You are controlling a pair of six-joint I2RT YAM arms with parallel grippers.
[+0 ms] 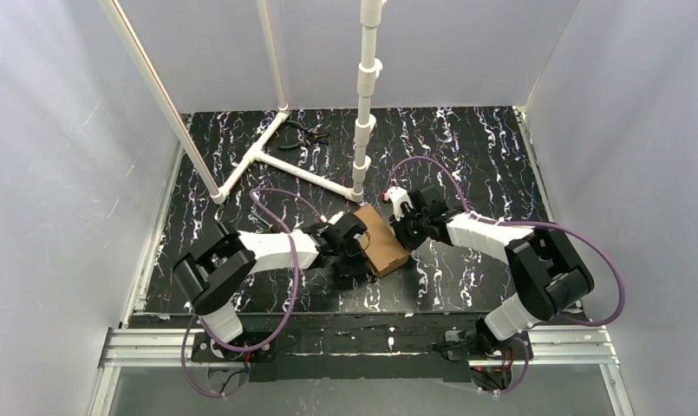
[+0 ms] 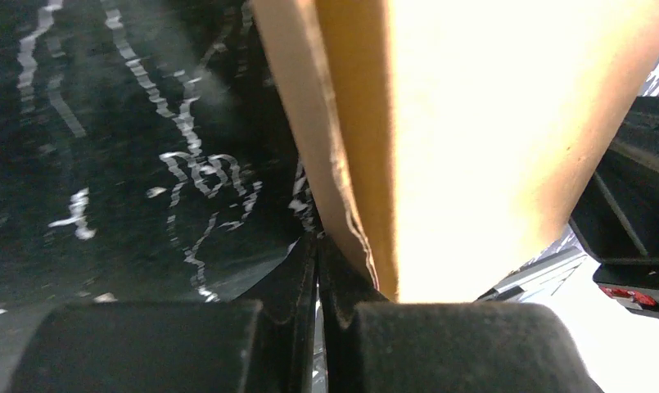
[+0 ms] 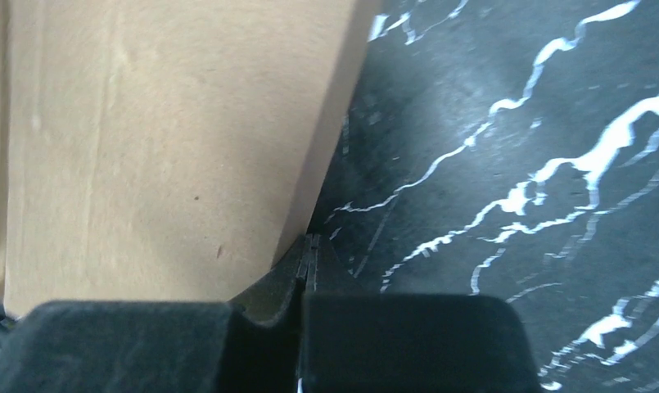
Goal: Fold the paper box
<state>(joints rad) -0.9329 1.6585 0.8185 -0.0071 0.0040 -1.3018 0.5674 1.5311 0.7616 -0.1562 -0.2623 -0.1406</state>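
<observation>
Your left gripper (image 2: 318, 270) and right gripper (image 3: 308, 262) are both squeezed shut, holding nothing. You push them against the paper box (image 1: 384, 241) from both sides, probably to pin it.

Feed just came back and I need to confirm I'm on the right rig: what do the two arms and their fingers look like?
Both the left arm and right arm have white link shells between bulky black joint housings. A purple cable loops along each one. The fingers are matte black blocks with a rough, foam-like face.
</observation>
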